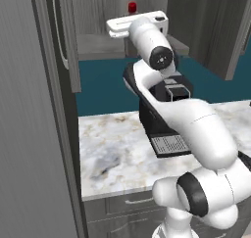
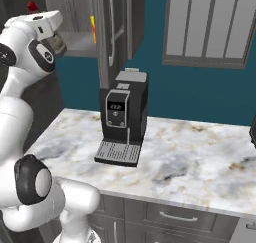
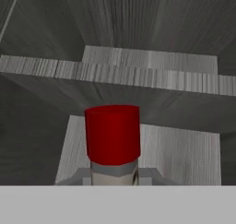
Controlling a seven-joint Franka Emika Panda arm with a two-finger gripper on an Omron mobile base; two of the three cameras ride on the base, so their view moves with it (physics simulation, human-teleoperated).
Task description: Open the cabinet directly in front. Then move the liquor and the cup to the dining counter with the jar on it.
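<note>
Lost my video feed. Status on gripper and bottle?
Gripper inside open cabinet, at the bottle; grip itself hidden. Red cap pokes above the hand. Cup waits on shelf edge. Nothing blocking.

Top centre of the left base view, the arm hides the liquor [image 1: 132,7] below its red cap. At the hand view's bottom edge, the bottle body is cut off.
</note>
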